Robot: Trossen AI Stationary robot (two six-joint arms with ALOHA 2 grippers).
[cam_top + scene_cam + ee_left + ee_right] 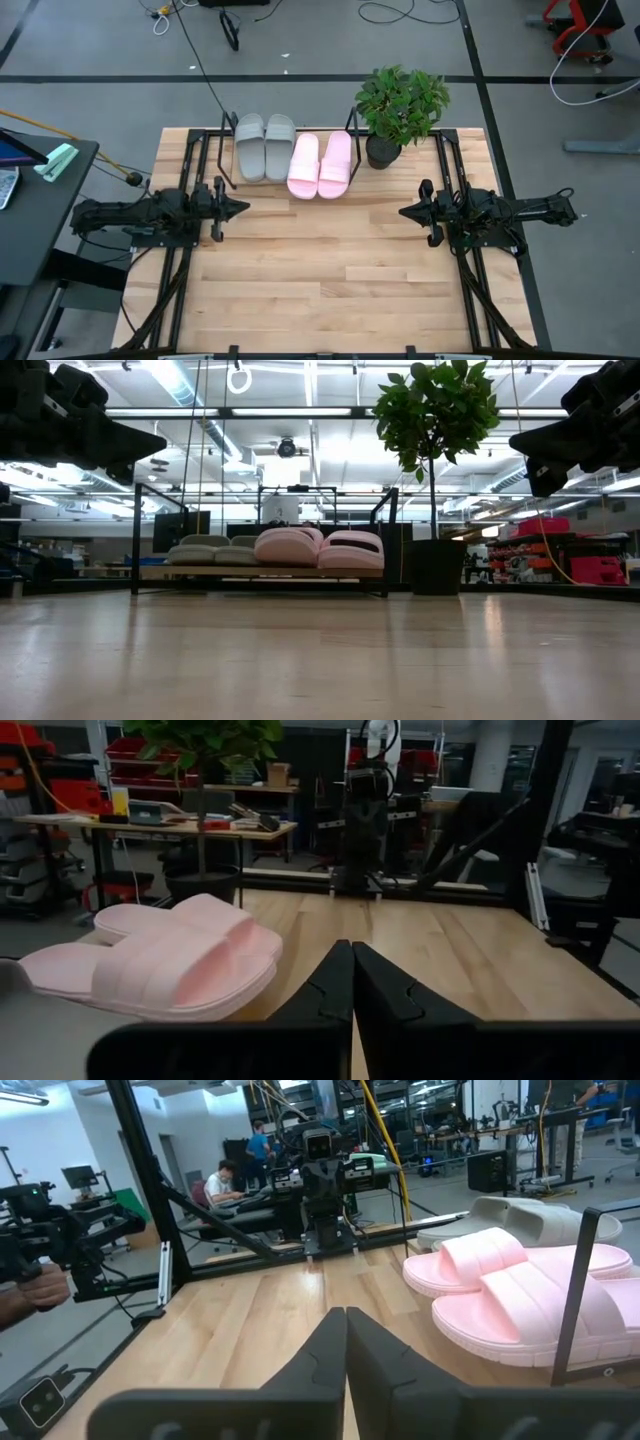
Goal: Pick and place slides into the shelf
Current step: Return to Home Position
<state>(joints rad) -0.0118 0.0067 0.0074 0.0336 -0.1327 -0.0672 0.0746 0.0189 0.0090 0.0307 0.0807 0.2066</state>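
Note:
Two grey-green slides (264,146) and two pink slides (321,163) lie side by side, soles down, on the shelf (228,160), a low black-framed rack with a wooden board at the table's far side. The low view shows them in a row (290,547) on the board (160,571). My left gripper (243,207) hovers shut at the table's left, pointing level toward the middle. My right gripper (405,212) hovers shut at the right, facing it. Both grippers hold nothing. The pink slides also show in the left wrist view (165,955) and the right wrist view (520,1290).
A potted plant (398,110) in a black pot stands at the far right, beside the pink slides. A dark side table (30,210) stands left of the work table. Bare wood (320,270) spreads between the grippers and toward the near edge. People sit in the room beyond (222,1183).

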